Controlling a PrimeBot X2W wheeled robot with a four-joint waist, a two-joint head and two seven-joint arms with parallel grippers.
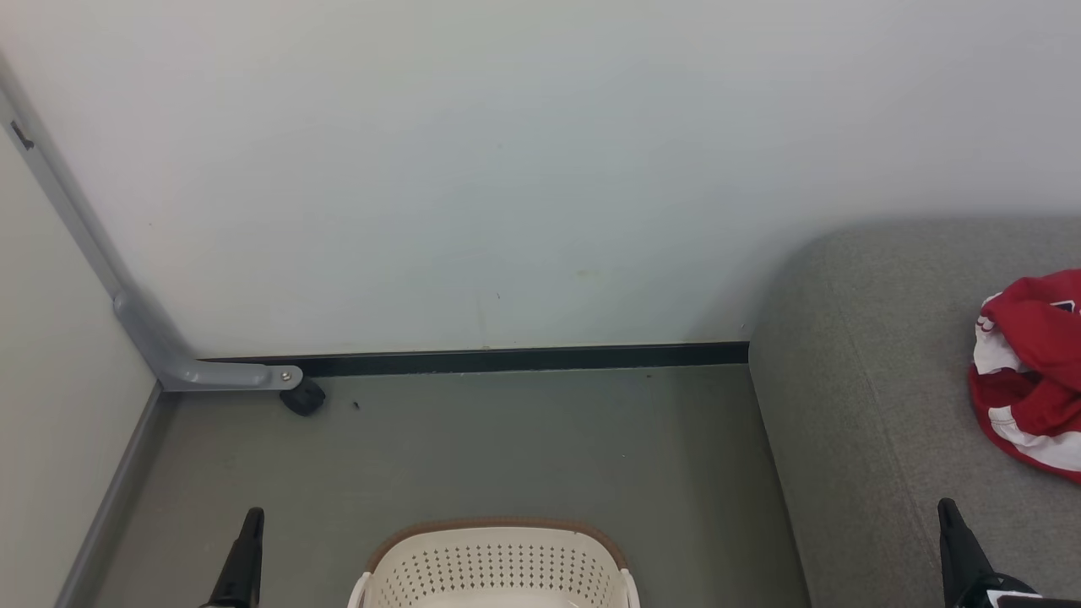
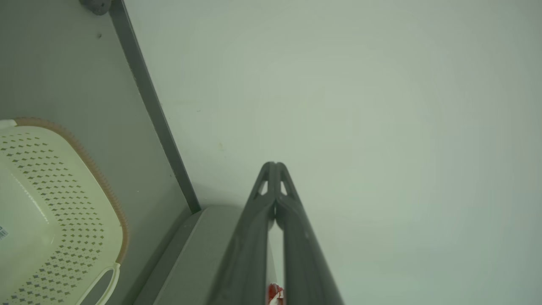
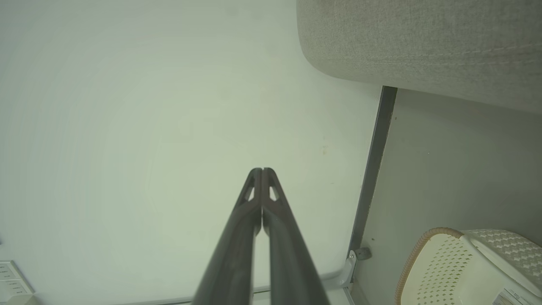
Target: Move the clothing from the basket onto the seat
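Red clothing with white stripes lies crumpled on the grey seat at the right edge of the head view. The cream-white basket with a brown rim stands on the floor at the bottom centre; what I see of its inside holds nothing. The basket also appears in the left wrist view and the basket in the right wrist view. My left gripper is shut and empty, left of the basket. My right gripper is shut and empty, over the seat's front part. A scrap of the red clothing peeks between my left fingers' bases.
A white wall with a dark baseboard runs close behind the basket. At the left, a grey metal frame leg with a black caster rests on the grey floor. The seat's rounded corner meets the wall.
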